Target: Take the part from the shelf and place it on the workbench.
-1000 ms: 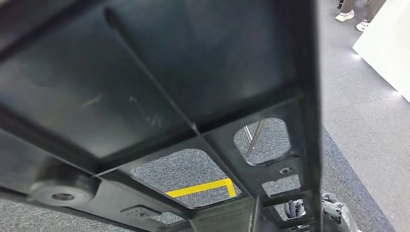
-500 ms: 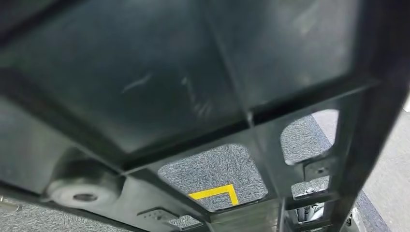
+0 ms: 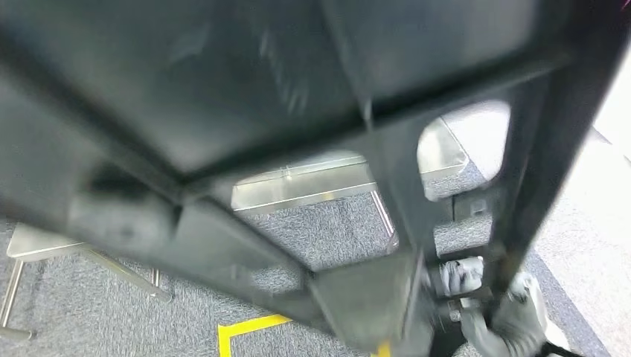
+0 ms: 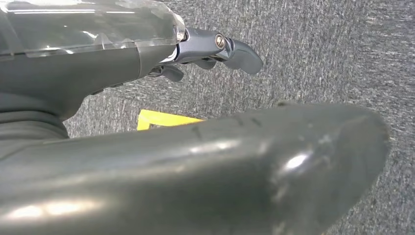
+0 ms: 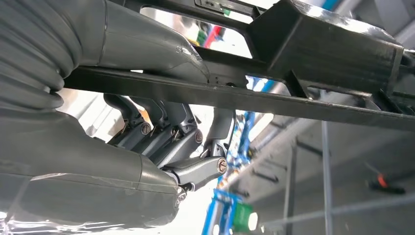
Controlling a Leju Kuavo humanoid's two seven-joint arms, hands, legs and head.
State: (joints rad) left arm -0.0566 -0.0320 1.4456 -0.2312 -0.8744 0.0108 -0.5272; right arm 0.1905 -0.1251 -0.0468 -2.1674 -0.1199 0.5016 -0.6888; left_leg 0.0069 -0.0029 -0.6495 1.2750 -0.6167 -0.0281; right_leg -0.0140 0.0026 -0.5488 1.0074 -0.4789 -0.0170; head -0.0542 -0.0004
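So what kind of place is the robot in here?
Probably a workshop or factory test floor: grey carpet marked with yellow floor tape, steel workbenches on thin legs, and a large black moulded part being carried.

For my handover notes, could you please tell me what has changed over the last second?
The whole head view has shifted, so the camera has turned: a steel workbench now shows through the openings of the black part, where carpet showed before. The right hand remains on the part's lower edge, and the part still fills the view.

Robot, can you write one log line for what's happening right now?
phase: carrying | black part: held up | right hand: grips its bar | metal workbench: ahead
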